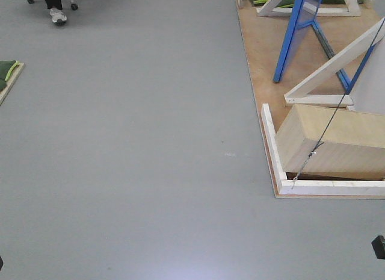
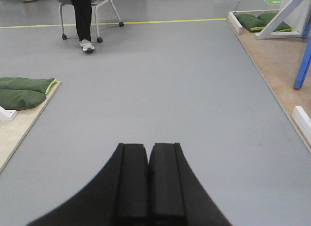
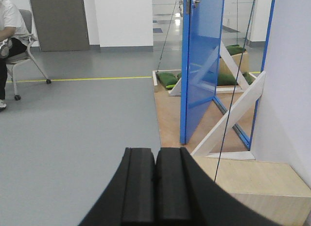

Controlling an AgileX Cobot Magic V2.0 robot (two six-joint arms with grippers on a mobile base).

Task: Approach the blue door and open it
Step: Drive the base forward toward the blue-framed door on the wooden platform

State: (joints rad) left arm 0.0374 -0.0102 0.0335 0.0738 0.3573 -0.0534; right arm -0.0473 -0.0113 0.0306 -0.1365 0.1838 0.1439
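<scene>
The blue door (image 3: 201, 65) stands upright on a wooden platform (image 3: 167, 119), ahead and to the right in the right wrist view. It is a tall glossy blue panel with a silver handle (image 3: 194, 1) near the frame's top. In the front view only its lower blue edge (image 1: 293, 39) shows at the top right. My right gripper (image 3: 155, 153) is shut and empty, well short of the door. My left gripper (image 2: 148, 147) is shut and empty over the bare grey floor.
A white panel (image 3: 291, 80) with a slanted white brace (image 3: 228, 116) stands right of the door. A wooden box (image 1: 337, 141) and a thin cable (image 1: 328, 126) lie on the platform's near corner. A seated person (image 2: 82, 17) and green sandbags (image 2: 22, 90) are on the left.
</scene>
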